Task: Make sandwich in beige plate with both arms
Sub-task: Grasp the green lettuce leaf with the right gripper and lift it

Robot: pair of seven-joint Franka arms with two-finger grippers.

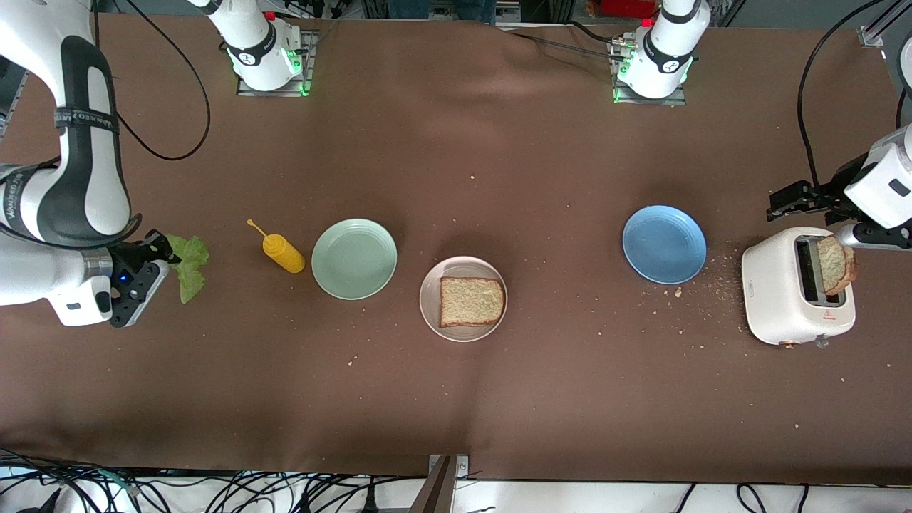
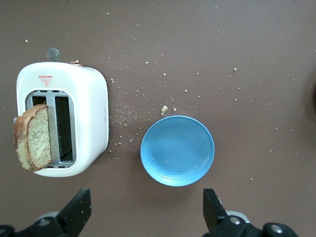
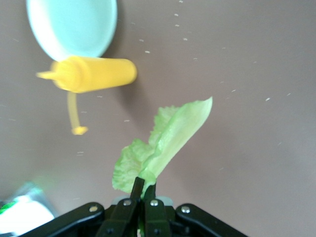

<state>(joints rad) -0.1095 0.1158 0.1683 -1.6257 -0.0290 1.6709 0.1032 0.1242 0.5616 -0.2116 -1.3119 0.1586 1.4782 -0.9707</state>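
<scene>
The beige plate [image 1: 429,305] lies mid-table with one brown bread slice [image 1: 472,301] flat on it. My right gripper [image 1: 162,254] [image 3: 145,183] is at the right arm's end of the table, shut on the edge of a ruffled green lettuce leaf [image 1: 189,265] [image 3: 170,133]. A second bread slice [image 1: 835,263] [image 2: 33,137] stands up out of the white toaster [image 1: 784,292] [image 2: 89,113]. My left gripper [image 1: 781,202] [image 2: 146,207] hangs open and holds nothing. It is over bare cloth beside the toaster and the blue plate.
A mint-green plate [image 1: 354,258] [image 3: 74,24] and a yellow squeeze bottle [image 1: 283,254] [image 3: 94,74] on its side lie between the lettuce and the beige plate. The blue plate [image 1: 664,244] [image 2: 177,150] sits by the toaster, with crumbs [image 1: 705,288] scattered between them.
</scene>
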